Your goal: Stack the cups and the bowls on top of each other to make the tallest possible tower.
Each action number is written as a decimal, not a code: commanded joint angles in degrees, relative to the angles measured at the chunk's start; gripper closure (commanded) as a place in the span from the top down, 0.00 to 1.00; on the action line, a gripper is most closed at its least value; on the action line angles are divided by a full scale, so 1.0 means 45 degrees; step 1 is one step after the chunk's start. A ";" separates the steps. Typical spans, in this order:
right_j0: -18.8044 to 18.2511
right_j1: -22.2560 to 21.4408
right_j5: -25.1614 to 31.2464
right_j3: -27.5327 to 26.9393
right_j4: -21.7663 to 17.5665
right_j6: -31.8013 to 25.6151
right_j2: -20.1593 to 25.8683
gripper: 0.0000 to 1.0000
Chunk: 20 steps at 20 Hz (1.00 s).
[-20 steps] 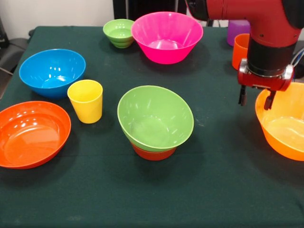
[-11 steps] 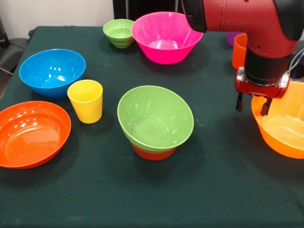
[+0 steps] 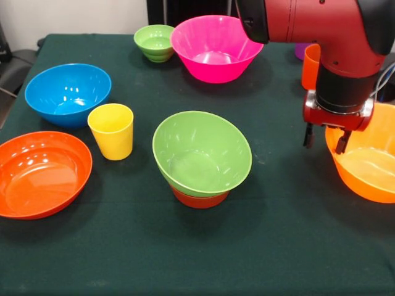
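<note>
Gripper (image 3: 323, 140) at rim of large yellow-orange plastic bowl (image 3: 369, 169), rim between its spread fingers.
Med. glossy green bowl (image 3: 202, 154) sits tilted on small red-orange bowl (image 3: 199, 199), mid-table; yellow plastic cup (image 3: 112, 131) upright nearby.

A desk (image 3: 123, 259) under a dark green cloth (image 3: 278, 246) fills most of the view, with a pale wall (image 3: 74, 15) behind it at the upper left, a dark object (image 3: 166, 9) at the top edge, and something dark and grey (image 3: 9, 68) past its left side.
</note>
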 commanded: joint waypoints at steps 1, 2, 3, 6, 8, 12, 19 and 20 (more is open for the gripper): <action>0.0197 0.0434 -0.0187 -0.0557 -0.0984 0.0580 0.0357 1.00; 0.0212 0.0427 -0.0160 -0.0553 -0.0976 0.0605 0.0329 1.00; 0.0221 0.0426 -0.0167 -0.0563 -0.0981 0.0603 0.0302 1.00; 0.0465 0.0268 -0.0471 -0.0331 -0.0992 0.0958 0.0008 1.00; 0.0392 0.0173 -0.0585 -0.0116 -0.0864 0.0999 0.0138 1.00; 0.0405 0.0222 -0.0562 -0.0105 -0.0795 0.1062 0.0037 1.00; 0.0443 0.0242 -0.0517 -0.0098 -0.0770 0.0920 -0.0017 1.00; 0.0413 0.0233 -0.0514 -0.0098 -0.0772 0.0867 0.0001 1.00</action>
